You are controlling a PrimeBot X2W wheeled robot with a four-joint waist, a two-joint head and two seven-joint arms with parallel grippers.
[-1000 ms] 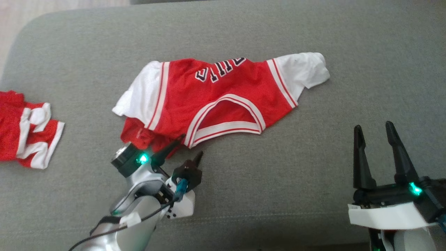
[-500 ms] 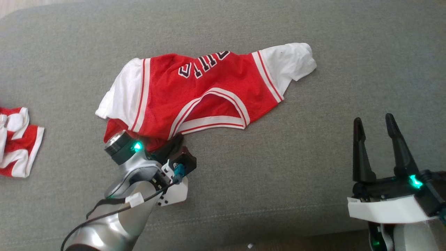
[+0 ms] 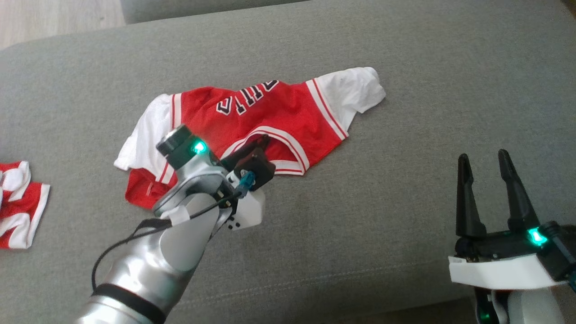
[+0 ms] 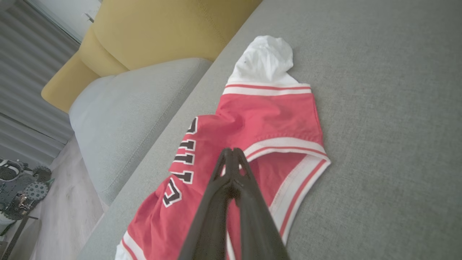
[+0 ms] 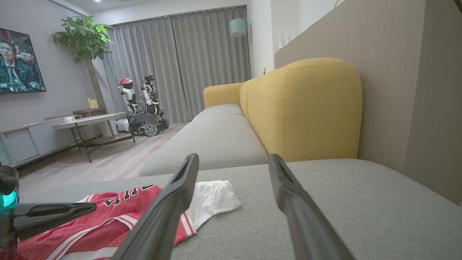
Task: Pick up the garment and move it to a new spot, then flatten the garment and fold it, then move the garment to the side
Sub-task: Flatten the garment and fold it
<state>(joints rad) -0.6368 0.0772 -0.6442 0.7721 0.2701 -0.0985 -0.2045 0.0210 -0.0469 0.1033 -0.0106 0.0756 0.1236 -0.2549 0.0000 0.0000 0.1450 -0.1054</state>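
Plainly early on: looks like the opening pick-up, with the shift to a new spot, the flattening, the folding and the setting aside all left to do. From the head camera, finds the garment (image 3: 270, 112) rumpled near the middle of the grey sofa cushion (image 3: 427, 81). Long axis sleeve to sleeve, slanting from lower left up to upper right, neckline opening toward the robot, lettering upside down, red cloth bunched under the sleeve on that view's left. Puts the left gripper (image 3: 264, 140) over the neckline, fingers pressed together; cannot tell whether any cloth is pinched between them. Leaves the right gripper (image 3: 481, 157) well apart at lower right, fingers spread, holding nothing. Notes a second red-and-white piece (image 3: 20, 202) at the left edge. From the left wrist, shows the clenched tips right at the white collar band, one white sleeve pointing away up the view, a yellow backrest (image 4: 162, 32) beyond. From the right wrist, catches the garment low at left past the spread fingers, with the left gripper lying level just above the red cloth.
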